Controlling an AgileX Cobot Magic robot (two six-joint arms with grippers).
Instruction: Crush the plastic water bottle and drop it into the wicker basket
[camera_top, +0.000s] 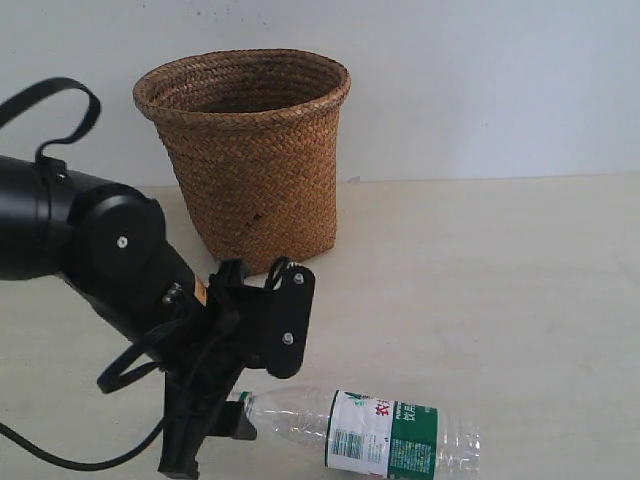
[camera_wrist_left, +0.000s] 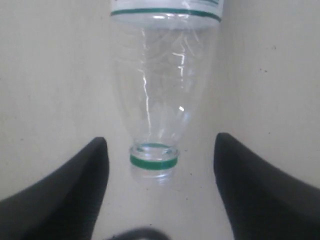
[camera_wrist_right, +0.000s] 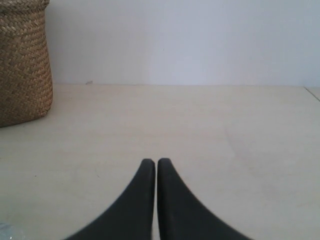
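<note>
The plastic water bottle (camera_top: 375, 433) lies on its side near the front edge of the table, its white-and-green label toward the right and its neck toward the left. My left gripper (camera_top: 215, 420) hangs over the neck end. In the left wrist view the bottle (camera_wrist_left: 162, 85) shows a green neck ring and no cap, and the left gripper (camera_wrist_left: 160, 147) is open, its black fingers (camera_wrist_left: 75, 190) standing on either side of the neck without touching it. The wicker basket (camera_top: 248, 155) stands upright behind. My right gripper (camera_wrist_right: 156, 162) is shut and empty above bare table.
The beige table (camera_top: 500, 280) runs back to a white wall. In the right wrist view the basket (camera_wrist_right: 22, 65) stands at the far side. The left arm's black body and cables (camera_top: 70, 220) fill the left part of the exterior view.
</note>
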